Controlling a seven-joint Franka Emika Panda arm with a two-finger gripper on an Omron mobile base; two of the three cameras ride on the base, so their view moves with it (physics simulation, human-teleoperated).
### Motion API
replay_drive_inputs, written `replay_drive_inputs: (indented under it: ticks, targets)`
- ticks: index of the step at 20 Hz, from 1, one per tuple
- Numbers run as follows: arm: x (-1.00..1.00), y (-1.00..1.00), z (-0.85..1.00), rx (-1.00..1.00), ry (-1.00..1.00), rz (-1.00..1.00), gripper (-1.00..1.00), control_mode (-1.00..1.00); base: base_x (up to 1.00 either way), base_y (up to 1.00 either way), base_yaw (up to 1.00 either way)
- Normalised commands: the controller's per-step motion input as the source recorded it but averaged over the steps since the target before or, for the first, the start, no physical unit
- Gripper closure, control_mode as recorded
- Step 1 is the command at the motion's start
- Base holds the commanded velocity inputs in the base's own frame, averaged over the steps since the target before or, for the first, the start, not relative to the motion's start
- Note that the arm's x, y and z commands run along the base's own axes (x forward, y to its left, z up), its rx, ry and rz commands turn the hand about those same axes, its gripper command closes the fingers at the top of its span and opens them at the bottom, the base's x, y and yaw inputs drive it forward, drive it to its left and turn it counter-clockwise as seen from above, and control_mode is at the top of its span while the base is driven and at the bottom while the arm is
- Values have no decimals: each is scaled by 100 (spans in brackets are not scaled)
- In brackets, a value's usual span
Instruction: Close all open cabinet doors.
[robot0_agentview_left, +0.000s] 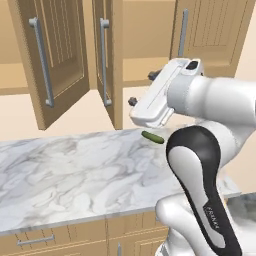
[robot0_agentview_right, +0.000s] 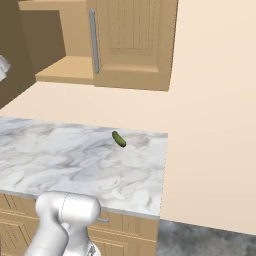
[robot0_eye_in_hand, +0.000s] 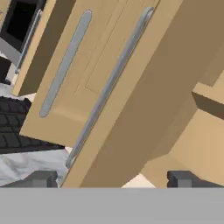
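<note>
Two cabinet doors (robot0_agentview_left: 55, 60) hang wide open over the marble worktop (robot0_agentview_left: 75, 175), plus a third (robot0_agentview_right: 132, 42) ajar. Claw (robot0_eye_in_hand: 111, 177) is spread, empty, pointing at them. Pickle (robot0_agentview_right: 118, 139) near the worktop's back edge.

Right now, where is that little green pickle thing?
The green pickle lies on the marble counter near its back edge, just below the gripper in the left base view; in the right base view it sits toward the counter's right end.

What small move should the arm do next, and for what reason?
Probably move the open pincer around the free edge of the nearer open cabinet door to its outer, handle side, to push it shut from there. In the hand view this door stands edge-on just ahead of the fingertips, apart from them, with a second open door beyond it.
</note>
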Motion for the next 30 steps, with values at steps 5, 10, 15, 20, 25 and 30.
replay_drive_inputs:
  ticks: [5, 10, 15, 20, 25, 30]
  targets:
    - [-25, 98, 0, -26, -21, 0, -100, -100, 0, 0, 0]
    - [7, 79, 0, -23, -13, -2, -100, -100, 0, 0, 0]
    - [23, 84, 0, -24, -10, -9, -100, -100, 0, 0, 0]
    - [35, 43, 0, -19, -2, -13, -100, -100, 0, 0, 0]
    - [15, -7, -2, -11, -2, -10, -100, -100, 0, 0, 0]
    - [3, -24, -35, -2, 1, -4, -100, -100, 0, 0, 0]
